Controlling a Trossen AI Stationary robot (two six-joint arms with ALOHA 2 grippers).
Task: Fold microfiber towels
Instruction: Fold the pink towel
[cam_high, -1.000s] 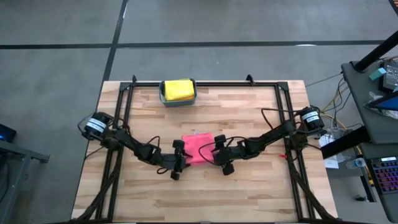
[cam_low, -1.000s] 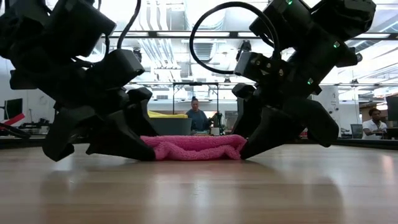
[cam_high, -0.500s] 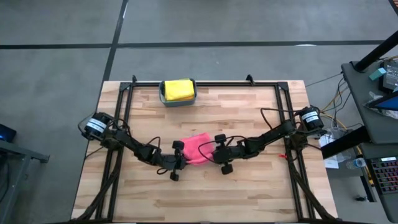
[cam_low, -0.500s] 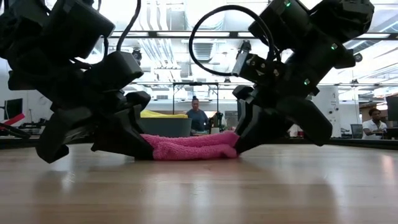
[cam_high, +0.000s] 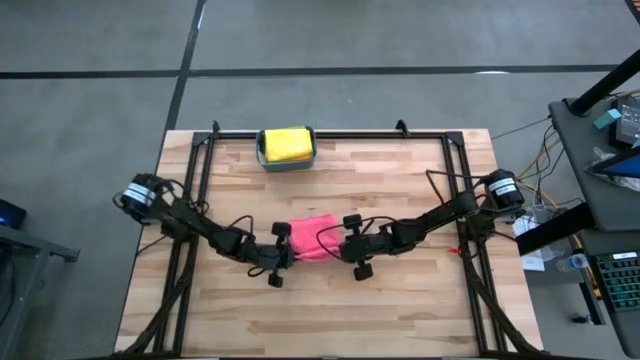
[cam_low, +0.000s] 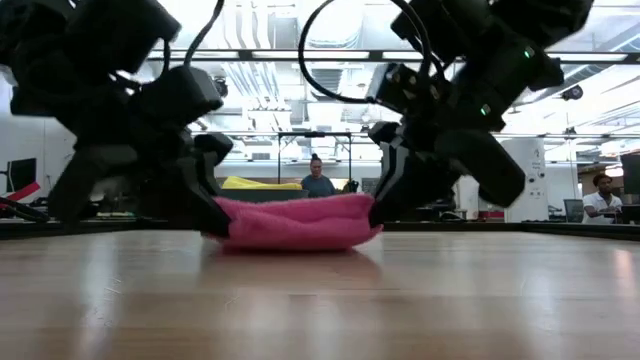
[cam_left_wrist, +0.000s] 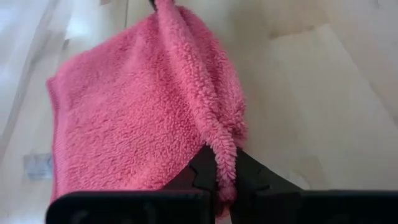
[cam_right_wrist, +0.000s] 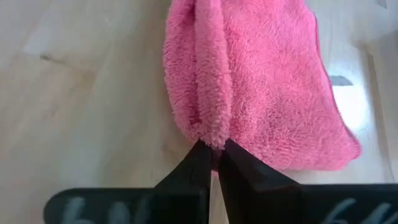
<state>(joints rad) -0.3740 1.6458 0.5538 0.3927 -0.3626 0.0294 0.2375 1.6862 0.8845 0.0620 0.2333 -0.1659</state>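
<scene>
A pink microfiber towel (cam_high: 308, 237) lies mid-table between my two grippers. My left gripper (cam_high: 284, 250) is shut on its near left corner, and my right gripper (cam_high: 336, 245) is shut on its near right corner. In the low view, the towel (cam_low: 295, 220) spans the gap between the left gripper (cam_low: 213, 215) and the right gripper (cam_low: 378, 210). A ridge of cloth runs from one gripper to the other. A yellow towel (cam_high: 286, 143) lies in the teal bin (cam_high: 262, 152) at the table's far edge. My left gripper pinches the towel's near left corner (cam_left_wrist: 224, 155) between its two fingers, slanting down from the table's left. The cloth there is bunched, so I cannot tell the layers. The near edge is raised; the far part (cam_left_wrist: 118, 118) lies on the table. My right gripper pinches the near right corner (cam_right_wrist: 210, 135) between its two fingers, slanting down from the table's right. The cloth is gathered into a ridge at the fingers. That edge is lifted, and the far part (cam_right_wrist: 280, 93) rests on the table.
A black frame (cam_high: 330, 133) runs along the table's far edge and down both sides. Bare wood lies in front of the towel toward the near edge. People sit in the room beyond the table in the low view.
Both grippers have shut on the pink towel's near corners, one at each end. The near edge has then come up off the table and gathered into a ridge between them. The towel's far part has stayed on the wood.
</scene>
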